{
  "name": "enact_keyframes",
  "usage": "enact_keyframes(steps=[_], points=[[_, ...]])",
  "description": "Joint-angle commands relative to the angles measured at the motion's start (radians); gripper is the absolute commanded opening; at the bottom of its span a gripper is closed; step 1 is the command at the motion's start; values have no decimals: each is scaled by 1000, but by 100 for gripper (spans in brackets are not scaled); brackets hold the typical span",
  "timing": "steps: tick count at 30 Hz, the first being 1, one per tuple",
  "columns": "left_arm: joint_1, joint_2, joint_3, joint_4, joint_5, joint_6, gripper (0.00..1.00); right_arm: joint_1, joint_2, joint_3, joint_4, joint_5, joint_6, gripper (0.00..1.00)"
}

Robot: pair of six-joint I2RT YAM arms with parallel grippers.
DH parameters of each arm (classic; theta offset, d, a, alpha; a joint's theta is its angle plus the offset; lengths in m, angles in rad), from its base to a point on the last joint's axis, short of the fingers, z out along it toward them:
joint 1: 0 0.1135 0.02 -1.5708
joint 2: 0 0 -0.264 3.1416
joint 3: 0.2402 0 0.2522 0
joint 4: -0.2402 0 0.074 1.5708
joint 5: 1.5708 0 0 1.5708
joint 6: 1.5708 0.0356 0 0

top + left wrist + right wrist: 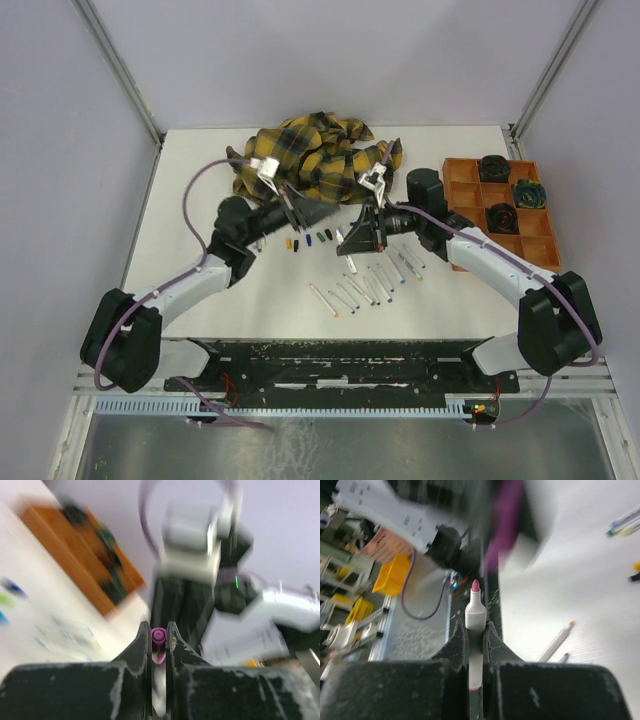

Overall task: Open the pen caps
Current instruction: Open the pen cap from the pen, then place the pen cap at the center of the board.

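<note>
While the two arms reach toward each other over the middle of the table, the left gripper [159,630] is clenched on a pink pen cap [159,640]. The cap is pinched between its two dark fingers, its round end poking up just past the tips. The right gripper [475,630] is clamped too, grasping a white pen [475,614] that stands upright between its fingers. The pen's pink tip [475,586] is bare, so this cap is off its pen and the two parts sit apart, one in each gripper. A blurred purple shape hangs just above the held pen in the right wrist view; what it is cannot be told.

On the white table [200,200], a short row of loose caps [308,241] lies near the left gripper, one yellow, one black, the others dark. Nearer the arm bases, a row of uncapped-looking pens [370,285] lies side by side, all slanted the same way, their ends in different colours. One of them, with an orange end [555,642], lies near the right gripper's fingers.

A yellow-and-black plaid cloth [315,155] is bunched at the far edge of the table. At the right side sits an orange compartment tray [550,245], with dark coiled objects [500,217] in three of its compartments.
</note>
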Motion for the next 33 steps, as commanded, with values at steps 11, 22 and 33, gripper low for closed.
enact_keyframes(steps=[11, 22, 33], points=[[268, -56, 137, 83, -277, 15, 3, 92, 57, 36, -240, -75, -115, 0], [268, -171, -98, -633, -591, 125, 3, 93, 61, 86, -390, -27, -223, 0], [201, 124, 72, -963, -781, 224, 3, 94, 91, 96, -418, 0, -241, 0]])
